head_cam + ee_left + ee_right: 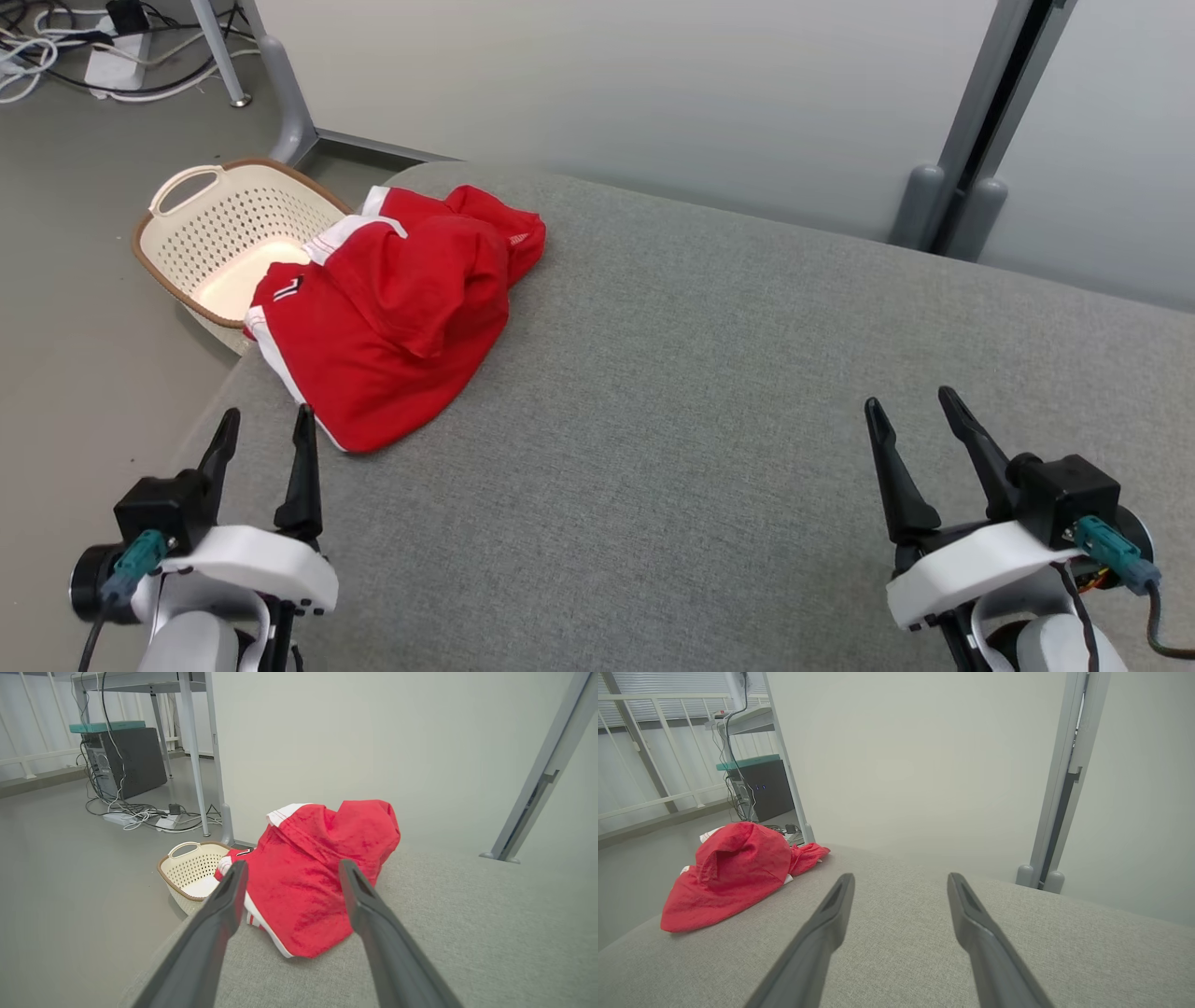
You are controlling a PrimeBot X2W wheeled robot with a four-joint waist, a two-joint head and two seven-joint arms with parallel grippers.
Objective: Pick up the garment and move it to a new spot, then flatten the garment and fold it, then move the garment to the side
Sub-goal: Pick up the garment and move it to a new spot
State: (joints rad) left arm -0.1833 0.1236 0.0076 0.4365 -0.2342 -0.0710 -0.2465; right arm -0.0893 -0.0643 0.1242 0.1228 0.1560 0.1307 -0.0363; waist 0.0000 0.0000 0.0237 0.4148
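A red garment (397, 308) with white trim lies crumpled at the far left corner of the grey padded table (709, 373), its edge hanging a little over the side. My left gripper (264, 420) hovers open at the table's left edge, just short of the cloth, with nothing between its fingers. In the left wrist view the garment (317, 872) sits straight ahead between the fingers (224, 905). My right gripper (910, 403) stands open over the bare right side, far from the garment (733, 872).
A cream perforated laundry basket (224, 233) stands on the floor just beyond the table's left corner, partly under the garment. A pale partition wall with grey posts (971, 140) runs behind the table. Cables and a power strip (112, 56) lie on the floor at far left.
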